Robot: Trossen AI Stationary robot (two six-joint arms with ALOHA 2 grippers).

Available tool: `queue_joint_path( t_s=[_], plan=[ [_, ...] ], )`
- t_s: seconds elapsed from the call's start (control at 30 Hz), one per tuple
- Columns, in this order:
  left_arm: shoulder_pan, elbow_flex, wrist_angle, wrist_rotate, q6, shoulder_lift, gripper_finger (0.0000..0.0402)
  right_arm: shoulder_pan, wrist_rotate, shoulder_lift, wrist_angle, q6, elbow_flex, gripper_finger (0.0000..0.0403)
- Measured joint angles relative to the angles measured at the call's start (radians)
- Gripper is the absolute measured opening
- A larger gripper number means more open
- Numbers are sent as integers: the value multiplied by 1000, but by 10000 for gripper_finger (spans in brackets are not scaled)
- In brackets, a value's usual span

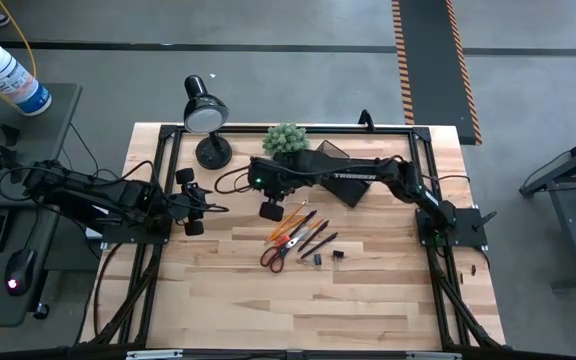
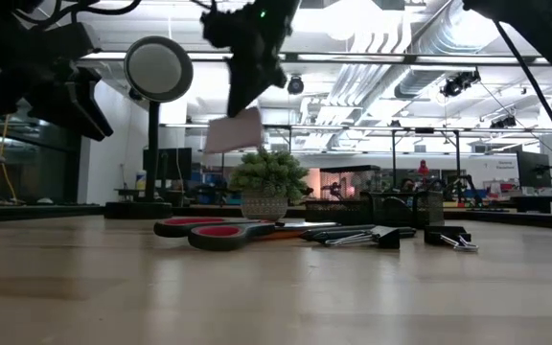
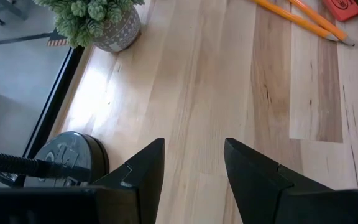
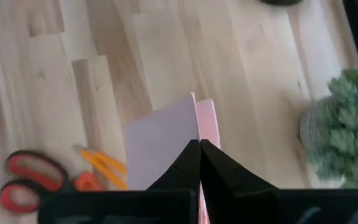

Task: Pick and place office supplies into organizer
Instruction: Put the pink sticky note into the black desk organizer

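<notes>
My right gripper reaches across the table and hangs above its middle, shut on the pink sticky-note pad. Near-right of it on the wood lie the red-handled scissors, thin orange pencils, dark pens and tiny black clips. The dark organizer stands by the far edge, partly hidden under the right arm. My left gripper is open and waits over bare wood on the table's left side. My right gripper pinches the pink pad between its two shut fingers, on the pad's upper edge. The fingers come from above, pointing down. The pad is lifted clear of the table and hangs tilted below the fingers.
A black desk lamp stands at the far-left corner on its round base. A green plant ball in a pot sits at the far edge beside the organizer. Bare wood spans the near half of the table.
</notes>
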Motion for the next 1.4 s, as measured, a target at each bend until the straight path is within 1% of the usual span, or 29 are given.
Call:
queue_joint_path(
  t_s=[0.13, 0.33, 0.47, 0.67, 0.83, 0.93, 1.2, 1.3, 1.4],
  plan=[
    [0, 0, -7, 4, -7, 0, 156, -1, 69, -38, -95, 23, -5, 0],
    [0, 0, -6, 4, -7, 0, 156, -1, 108, -116, -218, 80, -7, 0],
    [0, 0, -5, 9, -7, 0, 156, -9, 183, -162, -347, 135, -8, 0],
    [0, 0, 1, 20, -8, 0, 156, -35, 199, -236, -443, 189, -8, 0],
    [0, 0, 1, 20, -7, 0, 156, -36, 223, -310, -443, 205, -8, 0],
    [0, 0, 1, 19, -7, 0, 156, -36, 264, -345, -444, 233, -7, 0],
    [0, 0, 0, 20, -7, 0, 156, -69, 247, -369, -444, 275, -8, 0],
    [0, 0, 0, 19, -7, 0, 156, -105, 223, -376, -445, 270, -72, 0],
    [0, 0, 2, 19, -7, 0, 156, -142, 216, -409, -446, 265, -200, 0]
  ],
)
